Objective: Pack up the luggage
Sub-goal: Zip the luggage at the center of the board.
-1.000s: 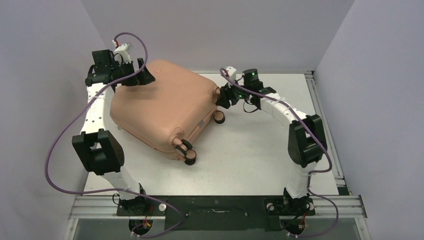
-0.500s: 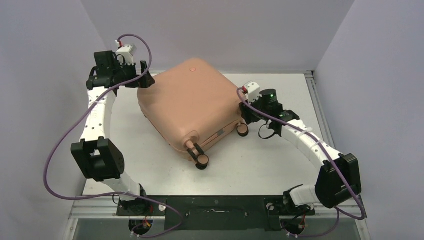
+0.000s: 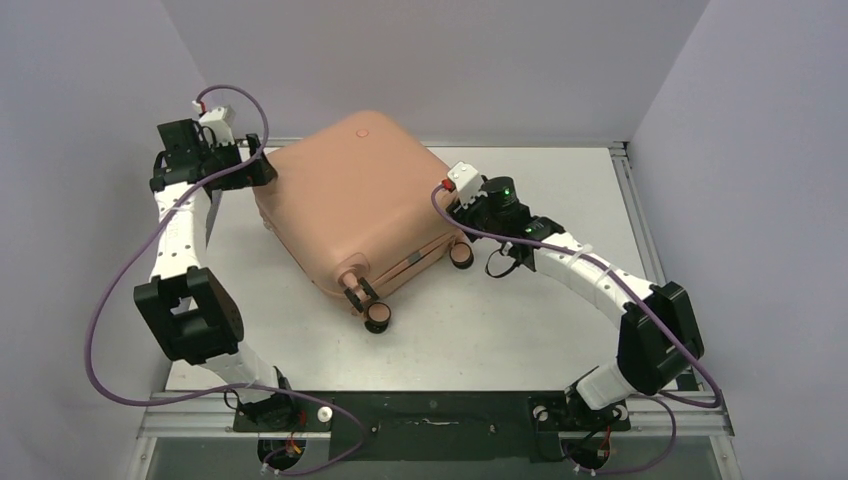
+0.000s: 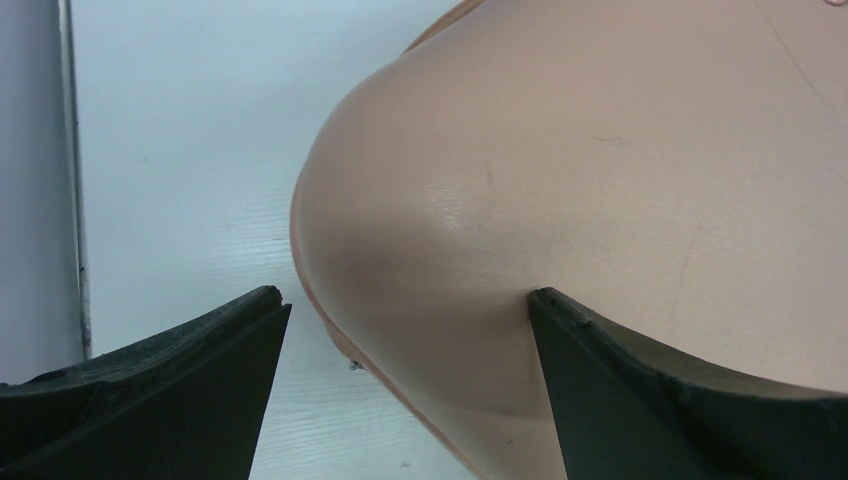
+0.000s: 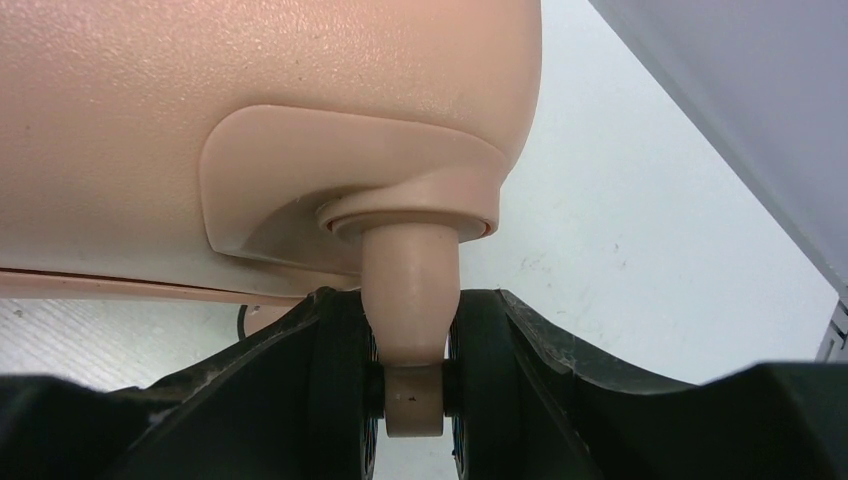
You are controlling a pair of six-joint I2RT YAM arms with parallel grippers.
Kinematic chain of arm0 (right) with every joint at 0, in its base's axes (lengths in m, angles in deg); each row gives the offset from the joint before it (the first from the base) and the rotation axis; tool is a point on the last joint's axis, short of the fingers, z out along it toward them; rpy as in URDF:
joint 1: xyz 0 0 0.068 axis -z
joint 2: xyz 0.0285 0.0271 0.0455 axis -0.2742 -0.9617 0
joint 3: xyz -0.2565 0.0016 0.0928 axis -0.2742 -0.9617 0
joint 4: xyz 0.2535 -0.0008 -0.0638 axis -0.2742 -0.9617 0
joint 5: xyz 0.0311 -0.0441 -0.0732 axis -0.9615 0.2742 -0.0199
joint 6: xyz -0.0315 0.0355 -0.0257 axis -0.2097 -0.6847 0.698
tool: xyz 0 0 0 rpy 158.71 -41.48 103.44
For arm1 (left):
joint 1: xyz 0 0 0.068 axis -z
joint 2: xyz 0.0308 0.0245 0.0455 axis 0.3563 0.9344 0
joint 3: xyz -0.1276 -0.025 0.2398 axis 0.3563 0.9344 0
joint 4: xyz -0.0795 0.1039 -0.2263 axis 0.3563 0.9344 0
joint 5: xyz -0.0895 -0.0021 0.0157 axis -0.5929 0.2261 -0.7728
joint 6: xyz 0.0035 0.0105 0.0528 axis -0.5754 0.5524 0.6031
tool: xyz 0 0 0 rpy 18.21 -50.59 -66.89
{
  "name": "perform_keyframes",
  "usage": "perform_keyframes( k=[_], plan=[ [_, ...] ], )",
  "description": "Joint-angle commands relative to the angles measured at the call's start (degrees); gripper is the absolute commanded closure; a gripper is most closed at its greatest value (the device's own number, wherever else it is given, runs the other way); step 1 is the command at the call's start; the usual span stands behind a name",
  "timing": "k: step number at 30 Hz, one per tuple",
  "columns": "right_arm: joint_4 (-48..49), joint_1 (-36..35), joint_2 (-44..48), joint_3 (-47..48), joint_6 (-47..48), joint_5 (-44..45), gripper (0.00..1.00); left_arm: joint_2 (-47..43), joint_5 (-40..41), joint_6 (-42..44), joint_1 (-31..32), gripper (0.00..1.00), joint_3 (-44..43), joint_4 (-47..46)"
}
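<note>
The luggage [image 3: 350, 205] is a shut salmon-pink suitcase lying flat on the white table, a small round dot [image 3: 362, 133] on its upper shell. Three casters [image 3: 378, 318] [image 3: 461, 256] show on its near side. My left gripper [image 3: 262, 172] is open at the case's far-left corner. In the left wrist view that rounded corner [image 4: 600, 150] lies between the spread fingers of the left gripper [image 4: 407, 300], the right finger touching the shell. My right gripper [image 3: 458, 208] is at the case's right corner. The right wrist view shows it [image 5: 412, 400] shut on a caster wheel [image 5: 412, 300].
Grey walls close in the white table [image 3: 520, 300] on the left, back and right. A metal rail [image 3: 640, 220] runs along the table's right edge. Purple cables [image 3: 110, 300] loop off both arms.
The suitcase first swung to the right and then slid back to the left. The right gripper kept hold of its caster and followed; the left gripper drew back leftward.
</note>
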Motion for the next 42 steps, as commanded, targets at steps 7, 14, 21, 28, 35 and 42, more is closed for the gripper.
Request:
perform_keyframes(
  k=[7,14,21,28,35,42],
  plan=[
    [6.66,1.23,-3.74,10.38,0.88,-3.11,0.59,-4.76,8.59,0.69,-3.28,0.06,5.84,-1.44],
    [1.18,12.36,4.75,13.88,-9.03,-30.38,0.44,-10.73,10.77,1.13,-8.09,0.26,8.34,-1.14],
    [5.04,22.45,9.53,18.27,-16.28,-34.78,0.38,-9.49,12.44,2.76,-9.22,0.61,10.97,-1.6],
    [8.12,25.33,-2.79,19.82,-18.54,-26.88,0.34,8.04,17.63,0.8,-2.72,0.8,1.03,-1.2],
    [10.22,26.06,-8.51,17.47,-17.23,-31.39,0.38,21.33,22.52,-0.02,4.82,0.82,-12.65,2.5],
    [9.92,28.62,-18.48,18.78,-16.72,-42.0,0.38,36.55,21.35,0.29,11.32,0.82,-33.76,11.0]
  ],
)
